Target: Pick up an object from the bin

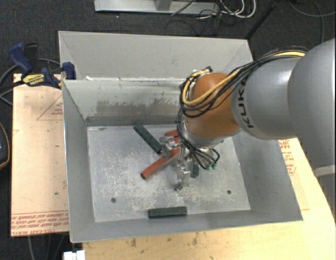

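The arm, marked KUKA, has its gripper just beside a red-brown stick mid-bin, 1 dark green bar near. Open or closed: cannot tell.

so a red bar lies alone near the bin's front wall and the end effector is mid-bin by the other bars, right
Not quite. The lone bar near the front wall of the bin is dark green, not red, as the camera view shows. The rest holds: the end effector is mid-bin, next to the red bar and a tilted dark green bar.
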You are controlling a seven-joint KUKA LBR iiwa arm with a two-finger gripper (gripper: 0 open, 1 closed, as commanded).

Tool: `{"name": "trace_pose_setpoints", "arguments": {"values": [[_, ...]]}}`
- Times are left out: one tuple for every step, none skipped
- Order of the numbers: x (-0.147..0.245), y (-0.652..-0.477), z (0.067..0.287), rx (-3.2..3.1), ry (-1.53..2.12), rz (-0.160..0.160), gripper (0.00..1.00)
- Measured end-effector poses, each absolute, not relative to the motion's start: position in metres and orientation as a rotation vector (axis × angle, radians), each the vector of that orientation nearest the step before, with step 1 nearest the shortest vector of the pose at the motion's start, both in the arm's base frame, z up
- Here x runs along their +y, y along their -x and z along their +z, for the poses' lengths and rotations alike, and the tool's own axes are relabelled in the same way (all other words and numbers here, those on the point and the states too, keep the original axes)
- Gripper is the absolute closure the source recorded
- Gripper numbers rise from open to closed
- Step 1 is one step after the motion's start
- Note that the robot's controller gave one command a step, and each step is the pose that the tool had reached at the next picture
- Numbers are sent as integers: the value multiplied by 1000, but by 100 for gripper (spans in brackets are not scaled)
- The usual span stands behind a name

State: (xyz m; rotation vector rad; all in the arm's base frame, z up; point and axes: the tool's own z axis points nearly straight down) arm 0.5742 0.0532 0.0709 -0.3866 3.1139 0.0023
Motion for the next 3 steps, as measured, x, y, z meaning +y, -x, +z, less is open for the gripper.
{"name": "trace_pose_setpoints", "arguments": {"values": [[53, -575, 72, 3113, 386, 1, 100], [85, -617, 90, 2946, 1070, 1, 100], [80, -629, 209, 2951, 1042, -3, 100]]}}
